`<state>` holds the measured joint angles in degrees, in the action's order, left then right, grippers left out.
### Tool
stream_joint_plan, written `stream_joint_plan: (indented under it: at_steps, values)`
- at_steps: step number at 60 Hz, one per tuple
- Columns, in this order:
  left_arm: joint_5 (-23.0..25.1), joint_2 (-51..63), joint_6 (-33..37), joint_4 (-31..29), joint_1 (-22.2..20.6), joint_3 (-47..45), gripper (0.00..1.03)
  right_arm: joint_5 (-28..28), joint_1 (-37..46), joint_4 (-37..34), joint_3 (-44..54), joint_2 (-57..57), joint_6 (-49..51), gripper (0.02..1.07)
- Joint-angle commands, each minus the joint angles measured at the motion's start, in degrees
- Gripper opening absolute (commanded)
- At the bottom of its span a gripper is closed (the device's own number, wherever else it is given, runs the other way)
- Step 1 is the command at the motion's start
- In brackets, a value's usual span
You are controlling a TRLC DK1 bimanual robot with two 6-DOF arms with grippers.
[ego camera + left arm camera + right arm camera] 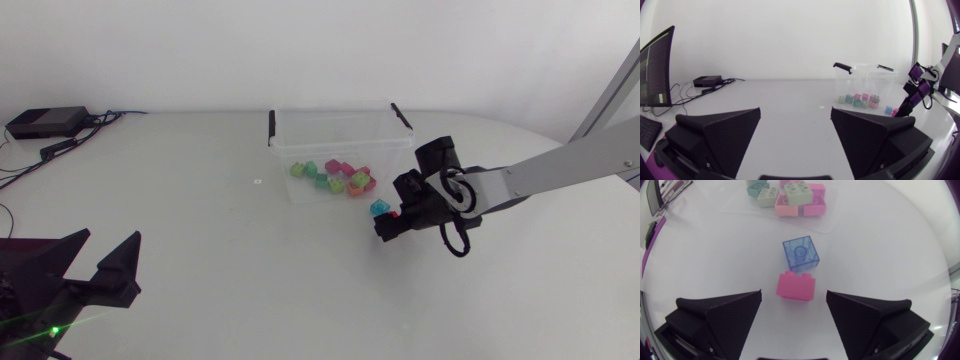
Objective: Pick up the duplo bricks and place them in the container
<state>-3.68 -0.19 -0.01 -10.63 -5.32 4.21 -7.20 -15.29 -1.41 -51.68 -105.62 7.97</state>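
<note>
Pink duplo brick (796, 286) and translucent blue brick (801, 253) lie just outside the clear plastic container (340, 140), below the spread-fingered right gripper (388, 228); left gripper (110, 240), well away from it, likewise spread.

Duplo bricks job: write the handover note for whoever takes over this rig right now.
Right gripper: open, empty, poised over the pink brick, not touching it.
Left gripper: open, empty, off to the left side, away from the work.
Clear container: lid off, a pile of bricks inside.
Done: most bricks are in.
Left: the pink brick and the clear blue brick just ahead of it, both on the table beside the container.
</note>
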Motion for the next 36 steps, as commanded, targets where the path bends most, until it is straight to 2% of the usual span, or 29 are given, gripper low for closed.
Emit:
stream_joint_plan:
  at_steps: [1,6,14,19,25,36]
  values:
    - [0.08,-0.52,-0.16,0.00,0.22,-1.04,0.98,0.87,-0.27,0.97,-1.58,-1.43,-0.41,0.83]
    - [0.08,-0.52,-0.16,0.00,0.22,-1.04,0.98,0.96,-0.36,1.59,-2.11,-1.95,-0.23,0.75]
    - [0.08,-0.52,-0.16,0.00,0.22,-1.04,0.98,0.43,0.17,3.08,-1.93,-2.13,-0.32,0.42]
    - [0.08,-0.52,-0.16,0.00,0.22,-1.04,0.98,-0.09,0.44,2.99,-1.58,-1.08,-0.32,0.31]
    - [0.17,-0.52,-0.16,0.00,0.22,-1.04,0.98,-0.18,0.70,2.20,-0.97,1.03,-0.32,0.26]
    - [0.08,-0.52,-0.16,0.00,0.22,-1.04,0.98,-0.09,0.70,-2.11,-0.35,8.68,-0.41,0.26]
